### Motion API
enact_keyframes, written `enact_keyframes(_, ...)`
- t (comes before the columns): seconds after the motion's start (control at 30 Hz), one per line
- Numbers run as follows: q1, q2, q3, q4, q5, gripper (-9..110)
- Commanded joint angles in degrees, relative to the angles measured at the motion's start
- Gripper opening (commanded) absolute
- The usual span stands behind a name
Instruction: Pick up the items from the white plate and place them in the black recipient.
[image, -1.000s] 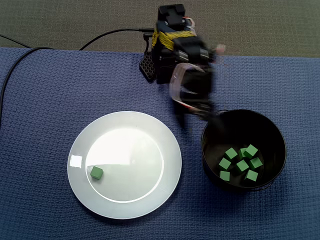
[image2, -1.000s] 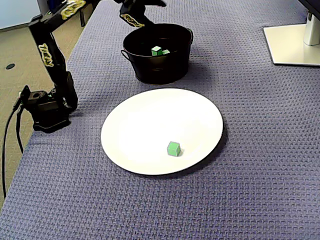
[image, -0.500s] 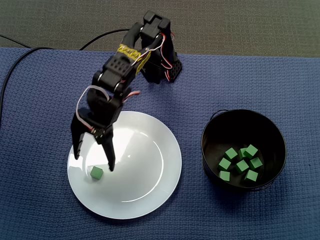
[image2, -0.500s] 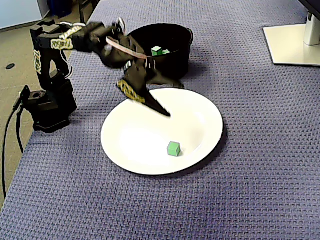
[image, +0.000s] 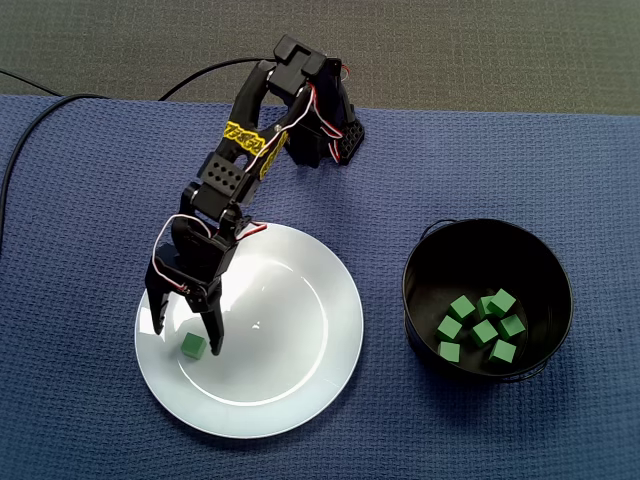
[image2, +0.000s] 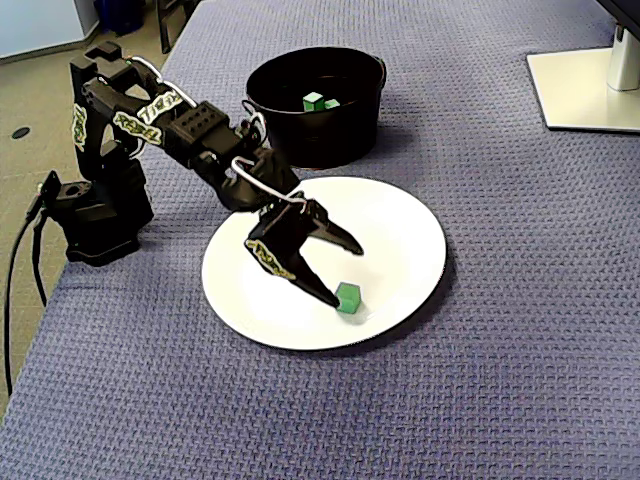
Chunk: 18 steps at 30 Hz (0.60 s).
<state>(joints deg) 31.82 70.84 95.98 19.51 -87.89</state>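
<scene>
- Green cube (image: 193, 346), the only one on the white plate (image: 300, 370), sits near the plate's lower-left rim in the fixed view from above.
- The gripper (image: 186, 338) is over that same part of the plate with its jaws spread wide and nothing in them. One finger is on each side of the cube.
- From the side-on fixed view the cube (image2: 348, 297) looks to be just beside the nearer fingertip, with the other fingertip well apart from it, so it's not centred in the gap.
- Can't really tell whether the tips are touching the plate or hovering just above it.
- The black bucket (image: 425, 262) stands off the plate's right side on the blue cloth (image: 80, 180), and there's a bunch of green cubes (image: 480, 325) in it.
- So I'd say this is the grab step for the final piece, and the job is nearly done.
- Next move, my guess: shift a touch so the cube sits mid-gap, get low enough, then close. After that it's lift clear of the plate's rim and swing over to the bucket.
- The cube is small on a slick plate, so it could skid away from the near finger as the jaws close.
</scene>
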Motion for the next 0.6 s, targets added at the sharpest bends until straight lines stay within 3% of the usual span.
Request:
enact_keyframes(0.0,0.8,-0.5,0.2,-3.5,-0.1,33)
enact_keyframes(0.57,-0.4,-3.4,4.9,-11.8,4.9,31)
